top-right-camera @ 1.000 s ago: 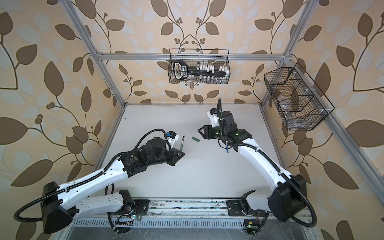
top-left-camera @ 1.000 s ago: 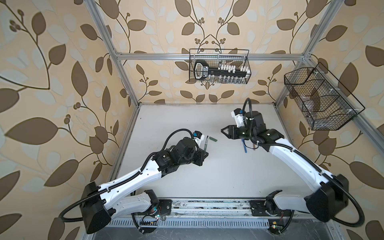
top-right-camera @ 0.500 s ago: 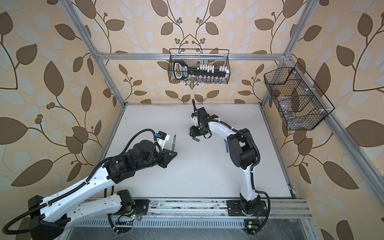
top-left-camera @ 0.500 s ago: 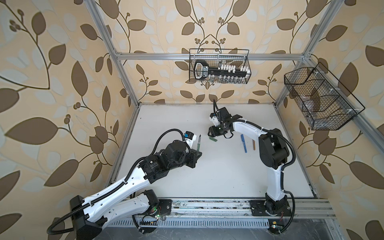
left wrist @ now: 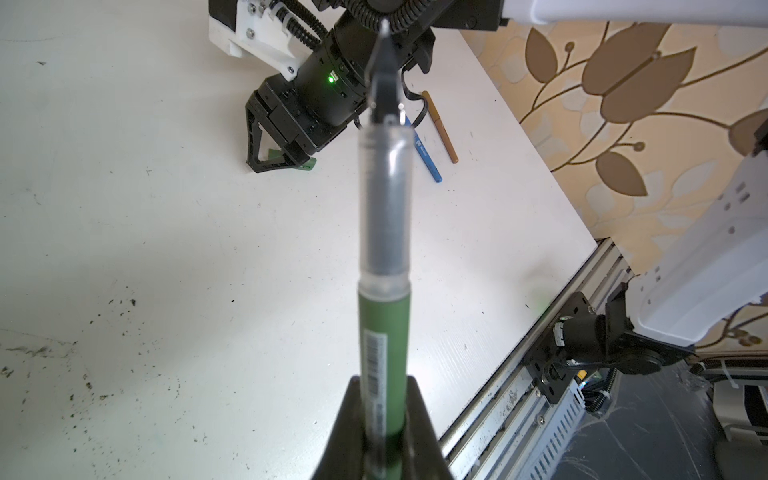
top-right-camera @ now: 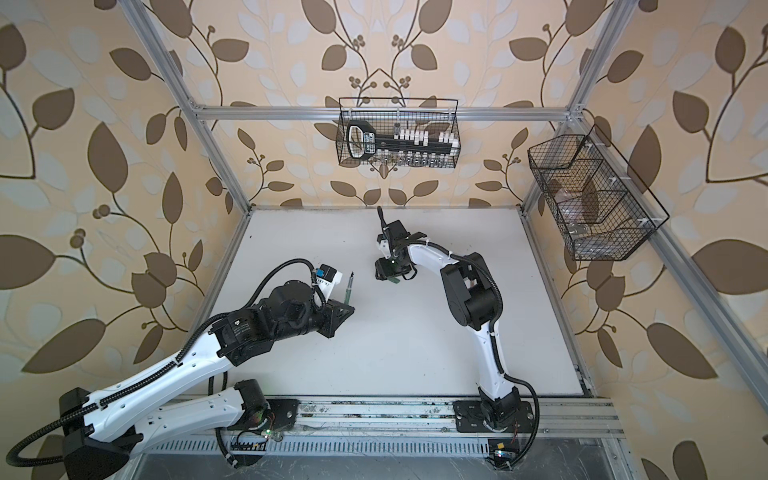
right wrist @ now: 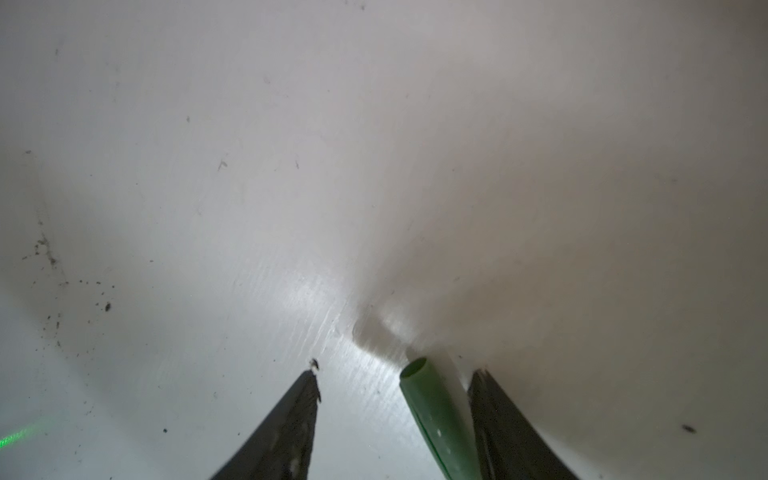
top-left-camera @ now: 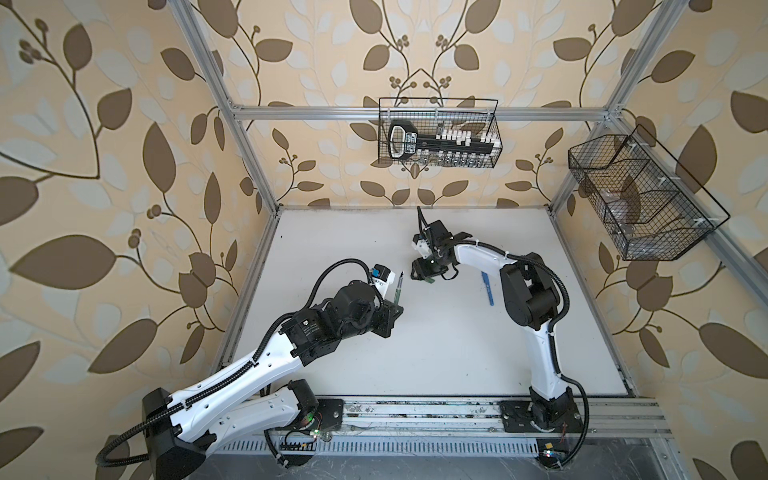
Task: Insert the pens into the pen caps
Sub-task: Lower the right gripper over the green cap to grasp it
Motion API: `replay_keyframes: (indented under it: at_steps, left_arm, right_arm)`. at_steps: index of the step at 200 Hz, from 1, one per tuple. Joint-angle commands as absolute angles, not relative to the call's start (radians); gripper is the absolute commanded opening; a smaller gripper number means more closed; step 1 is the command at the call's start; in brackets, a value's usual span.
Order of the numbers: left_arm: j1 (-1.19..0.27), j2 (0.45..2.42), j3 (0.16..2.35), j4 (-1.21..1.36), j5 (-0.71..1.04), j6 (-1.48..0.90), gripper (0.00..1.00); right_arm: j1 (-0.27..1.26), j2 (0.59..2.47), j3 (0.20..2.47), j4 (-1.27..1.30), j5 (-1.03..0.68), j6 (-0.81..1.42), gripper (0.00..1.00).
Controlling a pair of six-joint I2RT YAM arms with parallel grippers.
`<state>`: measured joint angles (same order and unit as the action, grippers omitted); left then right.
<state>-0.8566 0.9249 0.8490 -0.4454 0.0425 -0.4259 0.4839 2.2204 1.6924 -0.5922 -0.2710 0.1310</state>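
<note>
Right pincer (right wrist: 395, 376) has swung to the middle of the worktop (top-left-camera: 436, 353), spread astride green cap (right wrist: 432, 415); left pincer (left wrist: 382, 380) pinches green pen (left wrist: 384, 324) upright, clear of edges.

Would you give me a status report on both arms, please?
Left gripper shut on dark green felt-tip pen, tip exposed. Right gripper open, jaws straddling short green plastic cap on white table. Nothing in the way.
</note>
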Motion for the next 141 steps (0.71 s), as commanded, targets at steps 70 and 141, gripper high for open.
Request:
replay_keyframes:
  at_steps: [70, 141]
  left_arm:
    - [-0.856, 0.93, 0.889, -0.43, 0.021, -0.399, 0.12]
    - [-0.856, 0.924, 0.886, -0.429, 0.018, -0.393, 0.13]
  right_arm:
    - [0.511, 2.129, 1.532, -0.688, -0.354, 0.083, 0.52]
    - [0.522, 1.932, 1.456, -0.707, -0.279, 0.176, 0.46]
